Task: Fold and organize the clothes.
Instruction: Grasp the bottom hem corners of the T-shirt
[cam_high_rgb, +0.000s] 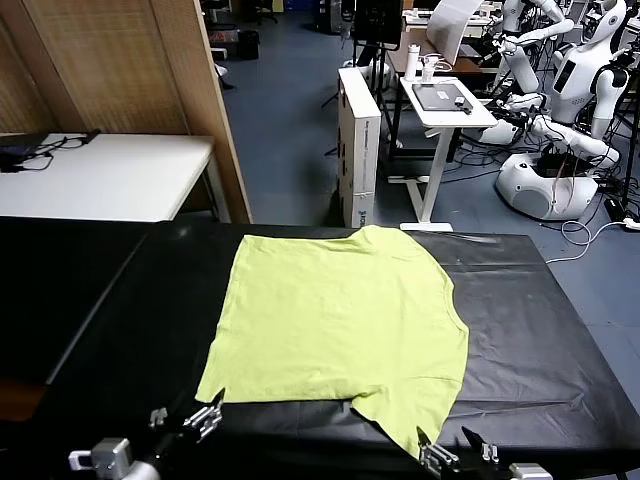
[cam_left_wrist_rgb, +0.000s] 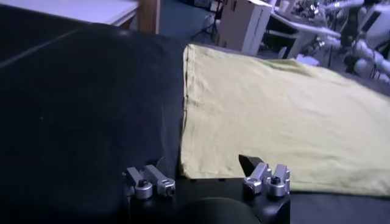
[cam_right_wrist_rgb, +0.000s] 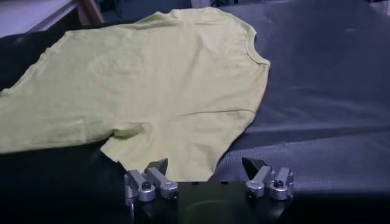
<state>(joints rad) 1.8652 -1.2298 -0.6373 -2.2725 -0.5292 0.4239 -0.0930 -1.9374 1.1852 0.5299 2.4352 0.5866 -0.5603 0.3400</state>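
The lime yellow-green T-shirt (cam_high_rgb: 340, 325) lies flat on the black table (cam_high_rgb: 530, 330), plain side up. Its hem is to the left, its neck (cam_high_rgb: 458, 310) to the right, and one sleeve (cam_high_rgb: 410, 405) points toward the front edge. My left gripper (cam_high_rgb: 185, 415) is open and empty, low at the front, just before the shirt's near hem corner (cam_left_wrist_rgb: 192, 167). My right gripper (cam_high_rgb: 455, 447) is open and empty at the tip of the near sleeve (cam_right_wrist_rgb: 177, 152). The left gripper (cam_left_wrist_rgb: 204, 169) and right gripper (cam_right_wrist_rgb: 205, 165) show spread fingers in the wrist views.
A white table (cam_high_rgb: 100, 175) and a wooden partition (cam_high_rgb: 130, 60) stand behind on the left. A tall white box (cam_high_rgb: 360, 140), a white desk (cam_high_rgb: 445, 100) and other robots (cam_high_rgb: 560, 120) stand beyond the table's far edge.
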